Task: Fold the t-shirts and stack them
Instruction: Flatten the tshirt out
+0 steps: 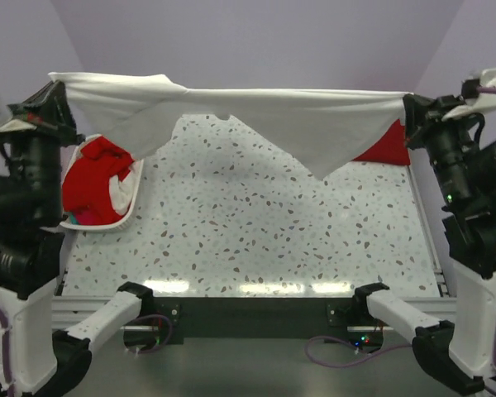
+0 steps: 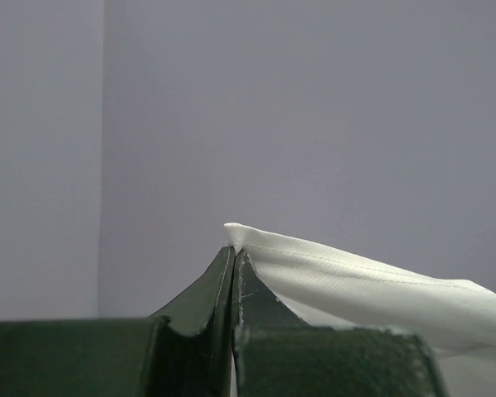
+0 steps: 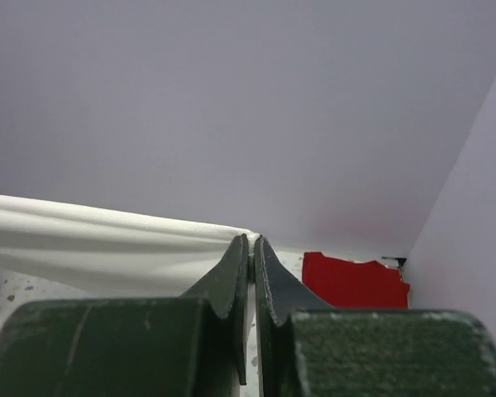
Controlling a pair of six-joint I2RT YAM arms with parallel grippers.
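**Item 1, white t-shirt** (image 1: 256,116): stretched in the air between both arms, spanning from 10 o'clock to 2 o'clock over the far half of the desk (image 1: 248,240). The top edge is taut and nearly level. One fold hangs at 10 o'clock and a longer pointed drape at 1 o'clock. Whether that tip touches the desk cannot be told. No neck label can be made out.

**Left jaws:** pressed together on the shirt's hemmed corner, with cloth pinched at the tips. The left wrist view shows only wall beyond them.

**Right jaws:** clamped on the opposite corner, with a thin slit between the tips.

**Item 2, red t-shirt** (image 1: 388,147): lies flat at the 2 o'clock corner, close to the desk's far and right edges. The white drape partly covers it.

**Item 3, red t-shirts in basket** (image 1: 91,178): bunched together, so their number is unclear. A pale patch among them may be cloth or the basket wall.

**Basket** (image 1: 132,207): white, at 9 o'clock against the left edge. Its far rim is hidden by the hanging fold and its left side by the left arm (image 1: 29,182).

**Open room:** speckled surface shows uncovered from the centre to the 6 o'clock edge and across to 4 o'clock.
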